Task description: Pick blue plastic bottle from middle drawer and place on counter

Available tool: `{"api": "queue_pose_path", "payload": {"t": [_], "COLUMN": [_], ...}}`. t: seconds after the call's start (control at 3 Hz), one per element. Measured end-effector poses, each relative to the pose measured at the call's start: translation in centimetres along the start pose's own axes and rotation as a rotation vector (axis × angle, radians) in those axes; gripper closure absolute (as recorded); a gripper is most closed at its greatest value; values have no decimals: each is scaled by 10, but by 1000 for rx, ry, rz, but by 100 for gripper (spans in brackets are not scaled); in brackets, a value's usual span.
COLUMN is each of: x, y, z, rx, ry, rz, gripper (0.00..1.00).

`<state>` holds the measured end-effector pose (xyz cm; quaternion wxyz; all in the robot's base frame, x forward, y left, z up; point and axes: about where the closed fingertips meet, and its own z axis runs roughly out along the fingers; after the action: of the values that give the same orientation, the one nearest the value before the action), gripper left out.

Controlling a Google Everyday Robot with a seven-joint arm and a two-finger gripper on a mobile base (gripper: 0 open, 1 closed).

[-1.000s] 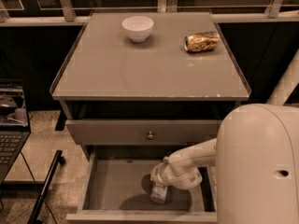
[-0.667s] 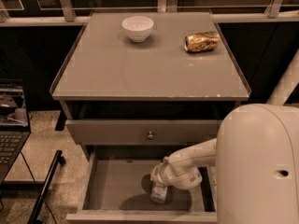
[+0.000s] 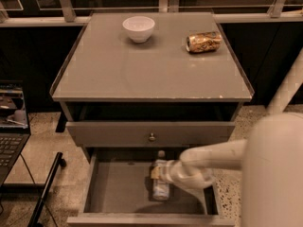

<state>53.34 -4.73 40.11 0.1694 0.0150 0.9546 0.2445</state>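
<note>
White housing of the robot body fills the nearest right corner of the camera view. From it the arm reaches left and down into the open middle drawer.

We locate the gripper inside the drawer, at the blue plastic bottle. The bottle is aligned lengthwise front to back, right of centre. The gripper covers part of the bottle's right side. We cannot tell whether the gripper is open or closed on it, nor whether it touches the bottle at all.

Above the drawer we see a closed drawer front with a small round knob.

Beyond that lies the counter. It carries a white bowl at the rear centre and a crushed gold can at the rear right. The front and middle of the surface carry nothing. A laptop sits at the far left edge, off the cabinet.

Task status, as we judge it:
- Done: drawer open; whether the bottle is grasped we cannot tell.
- Current step: the grasp or the start of the lift; we cannot tell which.
- Remaining: lift the bottle clear of the drawer walls and the front above, carry it up, and set it on the counter's front area, apart from bowl and can.
</note>
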Motion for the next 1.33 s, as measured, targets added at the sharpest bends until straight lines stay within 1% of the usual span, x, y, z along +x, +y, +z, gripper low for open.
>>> {"api": "queue_pose_path", "payload": {"t": [0.33, 0.67, 1.0, 1.33], "x": [-9, -1, 11, 25], "y": [-26, -42, -48, -33], "z": [-51, -80, -86, -93], "rx": [-86, -135, -196, -262], "ry": [-28, 32, 141, 193], "rz": [-109, -129, -111, -109], "gripper": [100, 100, 100, 100]}}
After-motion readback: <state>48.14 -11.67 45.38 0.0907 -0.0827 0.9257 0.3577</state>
